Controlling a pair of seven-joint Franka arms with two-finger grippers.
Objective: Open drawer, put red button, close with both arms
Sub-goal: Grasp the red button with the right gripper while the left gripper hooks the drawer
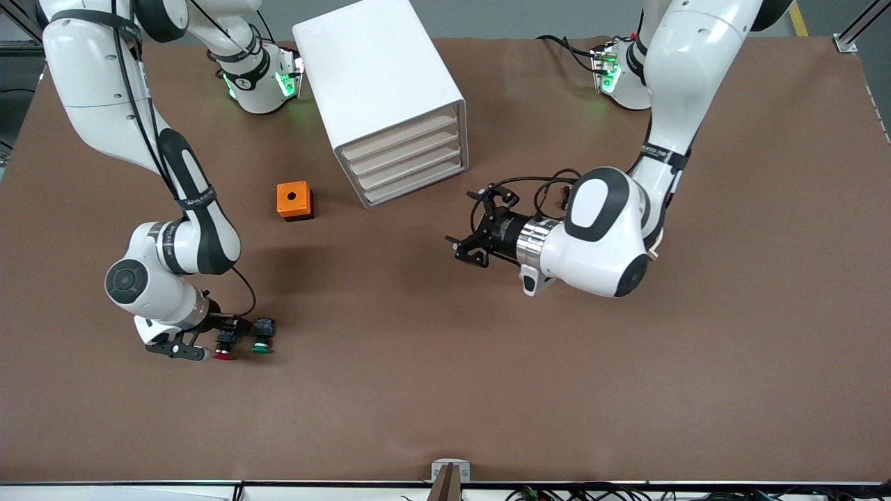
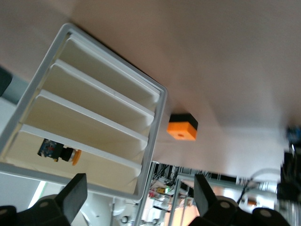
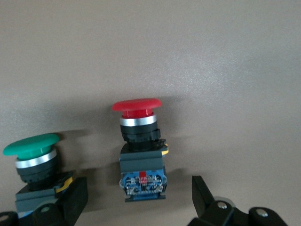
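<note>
My right end effector sits spread around the red button, not yet clenched; next, pinch its black body, clear of the green button. My left end effector is moving, released, before the drawer.

A brown counter fills nearly the whole front view under even, shadow-soft light. Past its corners lies grey floor, with a yellow stripe and metal frame struts at the left arm's end.
</note>
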